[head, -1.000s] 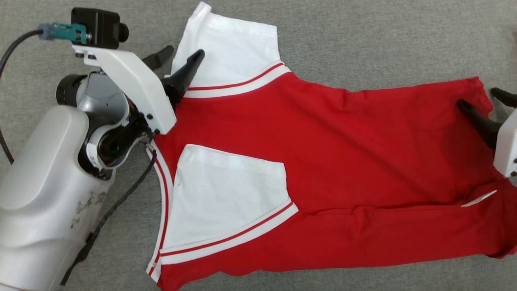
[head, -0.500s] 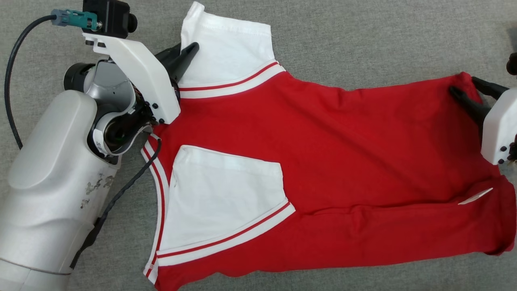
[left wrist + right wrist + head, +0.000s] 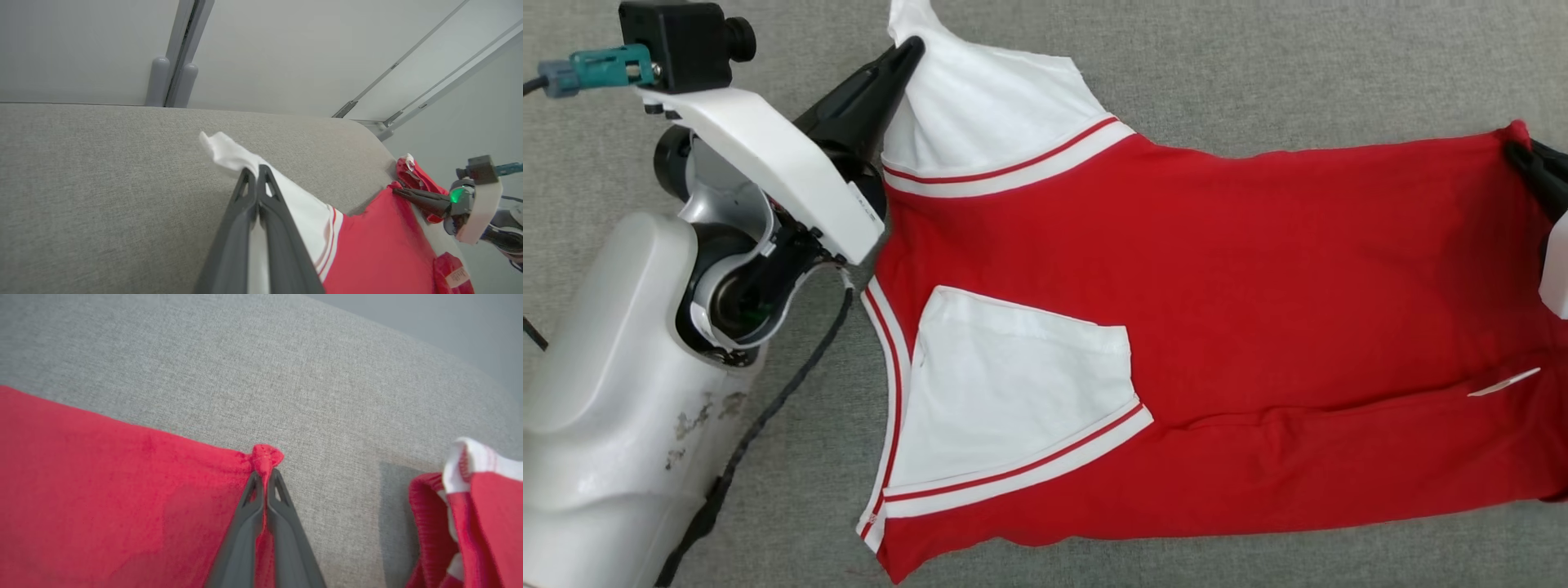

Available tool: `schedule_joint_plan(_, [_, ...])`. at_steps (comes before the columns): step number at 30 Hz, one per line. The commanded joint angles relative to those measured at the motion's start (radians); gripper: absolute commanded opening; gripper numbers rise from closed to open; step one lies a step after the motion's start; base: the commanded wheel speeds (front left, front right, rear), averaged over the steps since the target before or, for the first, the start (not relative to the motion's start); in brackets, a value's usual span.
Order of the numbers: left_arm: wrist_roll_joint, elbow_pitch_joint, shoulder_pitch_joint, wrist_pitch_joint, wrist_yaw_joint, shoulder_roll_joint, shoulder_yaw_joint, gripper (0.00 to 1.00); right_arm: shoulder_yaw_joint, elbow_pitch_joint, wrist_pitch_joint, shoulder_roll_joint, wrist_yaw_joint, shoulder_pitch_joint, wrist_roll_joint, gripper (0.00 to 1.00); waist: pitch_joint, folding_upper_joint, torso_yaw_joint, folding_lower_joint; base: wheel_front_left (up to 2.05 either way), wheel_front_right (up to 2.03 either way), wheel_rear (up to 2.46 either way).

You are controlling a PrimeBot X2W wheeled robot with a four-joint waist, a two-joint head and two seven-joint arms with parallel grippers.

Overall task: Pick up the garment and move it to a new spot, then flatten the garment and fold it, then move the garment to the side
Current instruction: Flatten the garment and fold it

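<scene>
Across the centre of the head view lies one red cotton T-shirt with white sleeves and red-striped trim point(image 3: 1217, 269), spread sideways on a grey woven fabric surface point(image 3: 1258, 65), with the collar at the left of the frame and the hem at the right. Two dark grippers pinch its top edge. The left gripper point(image 3: 908, 49), upper left, has its jaws closed on the tip of one white sleeve point(image 3: 988, 106). The right gripper point(image 3: 264, 474), at the right edge, clamps the red hem corner point(image 3: 267, 455). A second white sleeve point(image 3: 1013, 392) lies folded onto the body. This looks like the folding step; next, both arms probably need to lift together and carry that edge toward the lower edge, keeping it taut.
</scene>
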Motion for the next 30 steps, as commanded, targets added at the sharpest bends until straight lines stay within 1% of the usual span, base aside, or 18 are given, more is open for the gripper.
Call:
schedule_joint_plan(1, [-0.007, -0.020, 0.013, -0.010, -0.002, 0.000, 0.008, 0.00, -0.001, 0.004, -0.018, -0.008, -0.001, 0.003, 0.001, 0.00, -0.010, 0.0000, 0.008, 0.0000, 0.00, 0.00, 0.00])
schedule_joint_plan(6, [-0.028, -0.112, 0.072, -0.040, -0.014, -0.010, 0.006, 0.00, 0.004, 0.008, -0.078, -0.018, -0.001, 0.027, -0.002, 0.00, -0.032, 0.0000, 0.014, 0.0000, 0.00, 0.00, 0.00])
schedule_joint_plan(9, [-0.030, -0.186, 0.136, -0.047, -0.014, 0.003, -0.002, 0.00, 0.011, -0.004, -0.114, -0.016, 0.000, 0.059, 0.001, 0.00, -0.057, 0.0000, 0.010, 0.0000, 0.00, 0.00, 0.00])
schedule_joint_plan(13, [-0.048, -0.307, 0.264, -0.051, 0.007, 0.027, -0.009, 0.00, 0.029, -0.032, -0.174, -0.028, 0.000, 0.126, -0.006, 0.00, -0.106, 0.0000, 0.005, 0.0000, 0.00, 0.00, 0.00])
schedule_joint_plan(17, [-0.069, -0.417, 0.420, -0.049, 0.042, 0.060, -0.014, 0.00, 0.049, -0.066, -0.235, -0.047, 0.000, 0.205, -0.020, 0.00, -0.155, 0.0000, -0.005, 0.0000, 0.00, 0.00, 0.00])
schedule_joint_plan(20, [-0.099, -0.458, 0.537, -0.051, 0.065, 0.077, -0.019, 0.00, 0.065, -0.074, -0.266, -0.049, 0.000, 0.259, -0.029, 0.00, -0.187, 0.0000, -0.012, 0.0000, 0.00, 0.00, 0.00])
schedule_joint_plan(23, [-0.125, -0.479, 0.638, -0.063, 0.074, 0.084, -0.026, 0.00, 0.081, -0.073, -0.285, -0.045, 0.000, 0.293, -0.034, 0.00, -0.212, 0.0000, -0.018, 0.0000, 0.00, 0.00, 0.00])
schedule_joint_plan(24, [-0.125, -0.479, 0.638, -0.063, 0.074, 0.084, -0.026, 0.00, 0.081, -0.073, -0.285, -0.045, 0.000, 0.293, -0.034, 0.00, -0.212, 0.0000, -0.018, 0.0000, 0.00, 0.00, 0.00])
schedule_joint_plan(25, [-0.143, -0.495, 0.697, -0.073, 0.079, 0.082, -0.032, 0.00, 0.092, -0.069, -0.298, -0.048, 0.000, 0.308, -0.039, 0.00, -0.225, 0.0000, -0.019, 0.0000, 0.00, 0.00, 0.00])
schedule_joint_plan(30, [-0.167, -0.520, 0.776, -0.089, 0.080, 0.086, -0.033, 0.00, 0.101, -0.054, -0.332, -0.060, 0.000, 0.337, -0.042, 0.00, -0.245, 0.0000, -0.010, 0.0000, 0.00, 0.00, 0.00])
